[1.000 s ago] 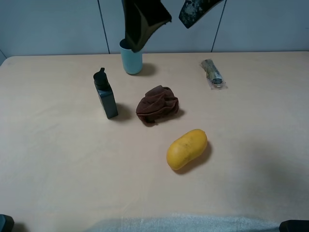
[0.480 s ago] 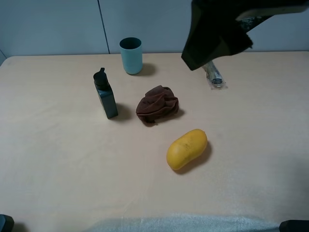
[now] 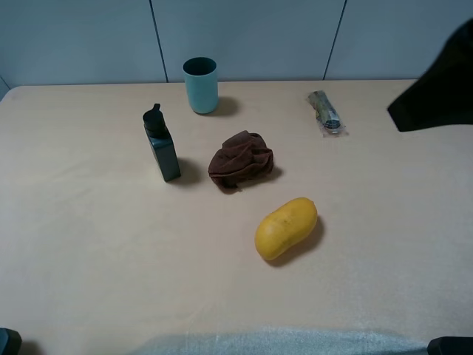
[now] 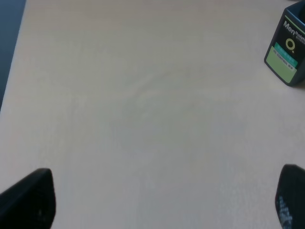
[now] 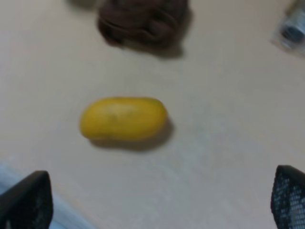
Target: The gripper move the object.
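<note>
The dark green bottle [image 3: 161, 144] with a black spout cap stands upright on the table's left half. Its light green label shows in the left wrist view [image 4: 287, 49]. My left gripper [image 4: 162, 200] is open and empty, well short of the bottle, with bare table between its fingertips [image 4: 28, 200]. None of it shows in the high view [image 3: 7, 342]. My right gripper [image 5: 157, 200] is open and empty, high over the table, facing the yellow fruit [image 5: 123, 119]. A bit of it shows at the upper right edge.
A teal cup [image 3: 200, 85] stands behind the bottle. A brown crumpled cloth [image 3: 240, 160] lies right of the bottle, the yellow fruit [image 3: 286, 227] in front of it. A small wrapped packet [image 3: 326, 112] lies at the back right. My right gripper, dark and blurred, hangs at the right edge.
My right gripper has swept from the top middle, over the cup, across to the right edge. The bottle, cup, cloth, fruit and packet have not moved.
</note>
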Controlling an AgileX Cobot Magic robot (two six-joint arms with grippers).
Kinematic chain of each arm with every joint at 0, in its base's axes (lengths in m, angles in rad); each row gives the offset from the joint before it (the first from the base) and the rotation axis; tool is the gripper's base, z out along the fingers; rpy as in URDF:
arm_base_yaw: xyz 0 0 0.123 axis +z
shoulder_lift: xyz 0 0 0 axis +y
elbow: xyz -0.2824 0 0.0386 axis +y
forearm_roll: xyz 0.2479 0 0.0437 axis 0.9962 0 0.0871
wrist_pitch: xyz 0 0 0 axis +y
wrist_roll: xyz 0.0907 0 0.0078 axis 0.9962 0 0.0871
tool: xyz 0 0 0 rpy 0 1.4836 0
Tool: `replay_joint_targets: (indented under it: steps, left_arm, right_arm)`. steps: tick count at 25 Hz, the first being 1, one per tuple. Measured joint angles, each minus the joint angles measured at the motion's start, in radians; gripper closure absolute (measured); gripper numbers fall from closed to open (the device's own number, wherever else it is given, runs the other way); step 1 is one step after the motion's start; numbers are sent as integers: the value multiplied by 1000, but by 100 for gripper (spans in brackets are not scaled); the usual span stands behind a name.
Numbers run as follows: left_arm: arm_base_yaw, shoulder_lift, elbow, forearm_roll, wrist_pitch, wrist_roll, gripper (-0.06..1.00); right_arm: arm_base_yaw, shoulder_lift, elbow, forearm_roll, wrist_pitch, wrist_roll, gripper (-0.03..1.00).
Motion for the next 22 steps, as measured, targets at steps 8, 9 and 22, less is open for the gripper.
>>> replay_joint_targets:
  steps: [8, 9, 22]
  left_arm:
    - [0, 0, 0, 0, 0, 0, 2]
    - [0, 0, 0, 0, 0, 0, 2]
    - [0, 0, 0, 0, 0, 0, 2]
  right_arm:
    - [-235, -316, 208, -3, -66, 0, 27]
    - [-265, -362, 230, -3, -79, 0, 27]
    - [-590, -849, 484, -33, -161, 0, 27]
